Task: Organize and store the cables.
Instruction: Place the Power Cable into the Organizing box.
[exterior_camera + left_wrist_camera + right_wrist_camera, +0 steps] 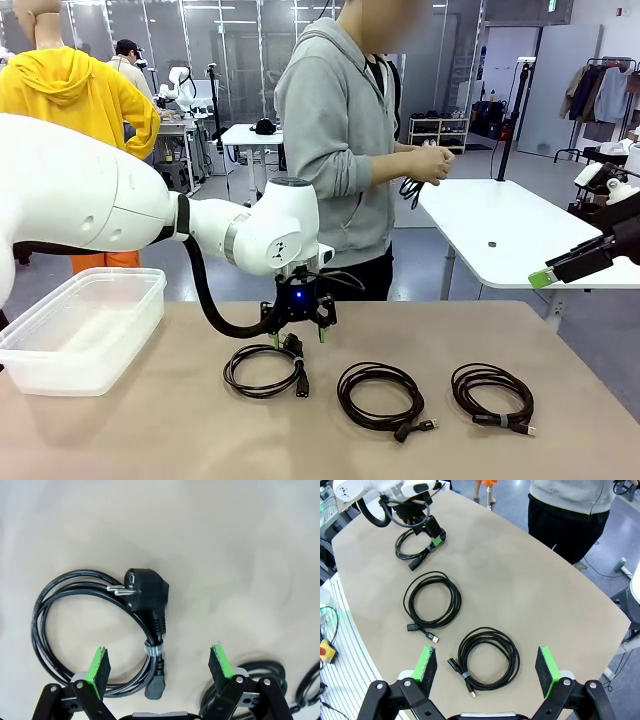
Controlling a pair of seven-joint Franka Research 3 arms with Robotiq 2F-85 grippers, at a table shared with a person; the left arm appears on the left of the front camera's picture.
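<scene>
Front cam: we get the person (340,130) across the table (450,330) holding a fourth cable (410,188), plus a clear bin (80,330) at table's left. Left gripper (298,338) hangs just over the power-cord coil (262,368). Middle coil (380,395) and right coil (492,395) lie in a row beside it. Right gripper (545,277) sits raised past the table's right edge. White tables (500,230) and clothes rack (605,75) behind.

Left wrist cam adds detail: fingers (97,667) wide apart, nothing held, straddling the coil's tied side. 2-pin plug (145,592) rests on the ring.

Right wrist cam: fingers (426,664) wide apart, empty, well above right coil. A USB end (434,639) shows on middle coil.
</scene>
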